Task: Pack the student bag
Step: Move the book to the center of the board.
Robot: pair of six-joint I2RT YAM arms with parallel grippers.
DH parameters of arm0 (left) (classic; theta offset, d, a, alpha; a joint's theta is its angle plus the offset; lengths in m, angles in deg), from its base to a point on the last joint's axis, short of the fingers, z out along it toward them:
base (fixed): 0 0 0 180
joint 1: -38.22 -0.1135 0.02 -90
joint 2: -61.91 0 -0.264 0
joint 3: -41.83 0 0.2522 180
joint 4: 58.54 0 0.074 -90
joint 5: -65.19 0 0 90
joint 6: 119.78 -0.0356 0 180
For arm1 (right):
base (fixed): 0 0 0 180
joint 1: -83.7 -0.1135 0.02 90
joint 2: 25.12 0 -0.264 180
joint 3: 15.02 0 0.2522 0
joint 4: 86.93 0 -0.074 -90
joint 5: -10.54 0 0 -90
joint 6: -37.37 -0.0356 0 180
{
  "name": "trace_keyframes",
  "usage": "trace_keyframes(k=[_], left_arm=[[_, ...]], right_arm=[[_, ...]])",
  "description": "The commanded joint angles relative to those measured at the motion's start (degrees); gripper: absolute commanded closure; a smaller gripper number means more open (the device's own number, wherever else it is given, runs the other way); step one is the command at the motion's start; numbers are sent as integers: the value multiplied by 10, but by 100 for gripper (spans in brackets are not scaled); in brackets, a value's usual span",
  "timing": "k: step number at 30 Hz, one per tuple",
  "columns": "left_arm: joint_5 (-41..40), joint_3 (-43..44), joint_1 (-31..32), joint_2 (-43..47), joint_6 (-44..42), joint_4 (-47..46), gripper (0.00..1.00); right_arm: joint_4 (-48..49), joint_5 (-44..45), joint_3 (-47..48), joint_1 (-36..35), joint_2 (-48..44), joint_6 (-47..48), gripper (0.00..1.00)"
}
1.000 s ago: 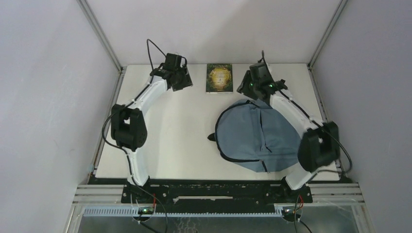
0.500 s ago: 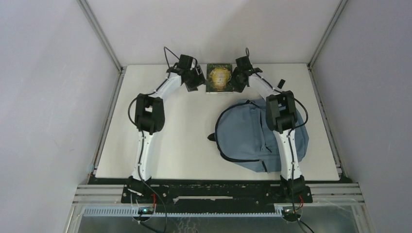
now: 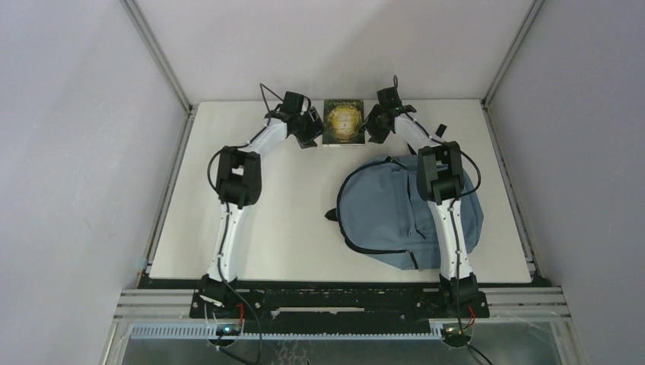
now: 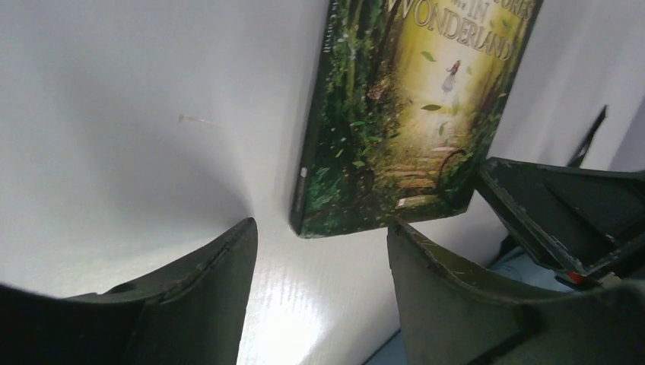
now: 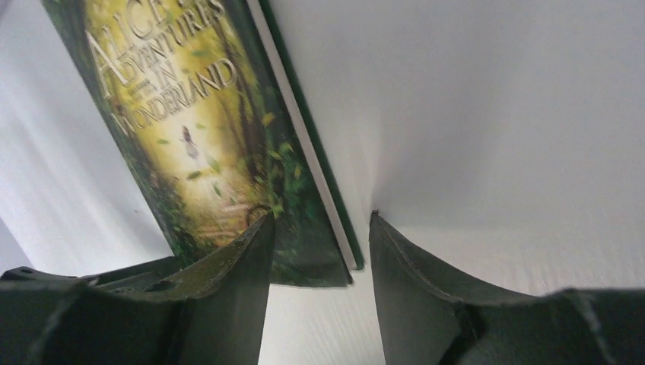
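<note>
The soft blue-grey fabric backpack (image 3: 388,220) lies lower right, below the left fingers (image 4: 198,304) and right fingers (image 5: 426,304), the 2 pairs spread, flanking a green book (image 3: 344,122).

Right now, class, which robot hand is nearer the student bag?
Right. The right hand sits just beyond the student bag's top edge, beside the book's right side; the left hand is at the book's left side, farther from the bag.

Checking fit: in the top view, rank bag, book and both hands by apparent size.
1. student bag
2. book, left hand and right hand: look alike, not ranked.
</note>
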Motion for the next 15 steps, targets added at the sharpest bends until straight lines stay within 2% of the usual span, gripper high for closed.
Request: trace_keyframes(k=[1, 4, 8, 15], left_arm=[[14, 44, 1, -26, 26, -30, 34], [13, 48, 1, -41, 37, -43, 41], [29, 55, 1, -57, 41, -49, 63], [41, 28, 1, -40, 33, -49, 72]], right_arm=[[7, -59, 69, -2, 43, -7, 44], [10, -79, 78, -9, 54, -10, 48], [17, -84, 67, -14, 48, -14, 57], [22, -98, 39, -23, 35, -9, 79]])
